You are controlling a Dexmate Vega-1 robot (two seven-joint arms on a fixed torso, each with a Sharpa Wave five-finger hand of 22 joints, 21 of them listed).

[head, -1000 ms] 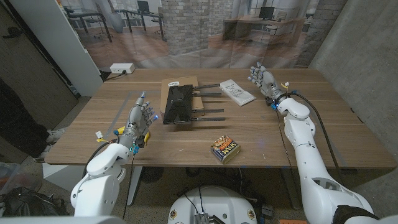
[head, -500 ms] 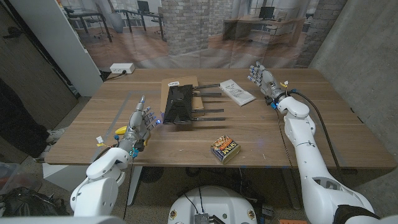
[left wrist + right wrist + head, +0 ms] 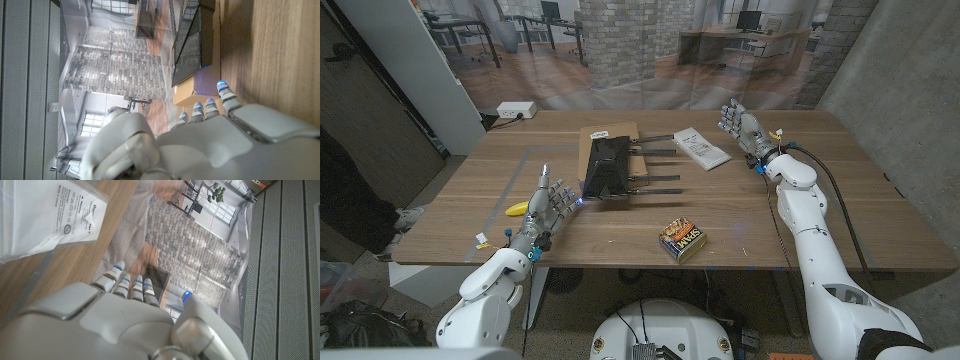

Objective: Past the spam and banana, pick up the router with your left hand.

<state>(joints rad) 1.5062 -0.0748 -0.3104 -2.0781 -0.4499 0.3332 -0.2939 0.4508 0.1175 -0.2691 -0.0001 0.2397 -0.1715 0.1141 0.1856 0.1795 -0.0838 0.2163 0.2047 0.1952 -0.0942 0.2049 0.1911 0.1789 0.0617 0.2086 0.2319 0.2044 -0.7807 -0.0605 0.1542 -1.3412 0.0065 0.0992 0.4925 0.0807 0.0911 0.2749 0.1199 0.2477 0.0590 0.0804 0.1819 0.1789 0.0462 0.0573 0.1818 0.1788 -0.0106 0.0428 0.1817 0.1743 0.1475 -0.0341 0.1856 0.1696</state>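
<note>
Black router (image 3: pixel 606 167) lies on a cardboard box (image 3: pixel 611 135) mid-table, antennas out, just ahead of the left hand (image 3: pixel 548 206), which is empty with fingers spread to take it; right hand (image 3: pixel 741 128) waits empty, fingers apart, far side

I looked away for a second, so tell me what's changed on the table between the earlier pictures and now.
The left hand has come down toward the table and turned slightly, closing on the router's near end, fingers apart, holding nothing. That uncovered the banana beside it. The right hand stayed by the white packet; the router, its cardboard box and the spam did not move.
</note>
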